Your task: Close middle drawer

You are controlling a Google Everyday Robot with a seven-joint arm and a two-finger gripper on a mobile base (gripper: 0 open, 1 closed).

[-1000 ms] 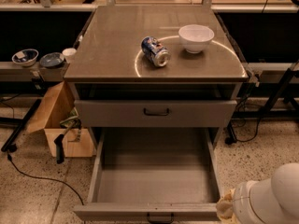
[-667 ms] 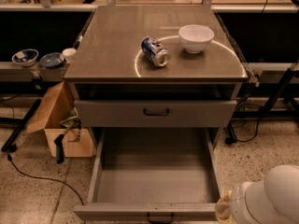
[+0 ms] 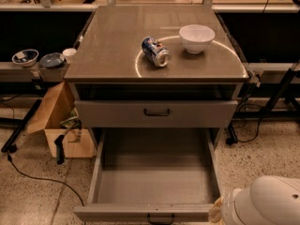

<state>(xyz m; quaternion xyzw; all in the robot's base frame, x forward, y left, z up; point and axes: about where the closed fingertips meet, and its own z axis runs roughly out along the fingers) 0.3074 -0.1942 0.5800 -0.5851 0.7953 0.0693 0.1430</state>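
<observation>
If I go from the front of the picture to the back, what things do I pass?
Open middle drawer → closed top drawer → tipped blue can → white bowl. The gripper and the robot's white arm show, bottom right.

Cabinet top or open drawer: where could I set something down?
The middle drawer's tray is bare from wall to wall. The cabinet top is free left of the can and along its back edge; can and bowl crowd the centre and right. The robot arm sits by the drawer's front right corner, gripper in view.
</observation>
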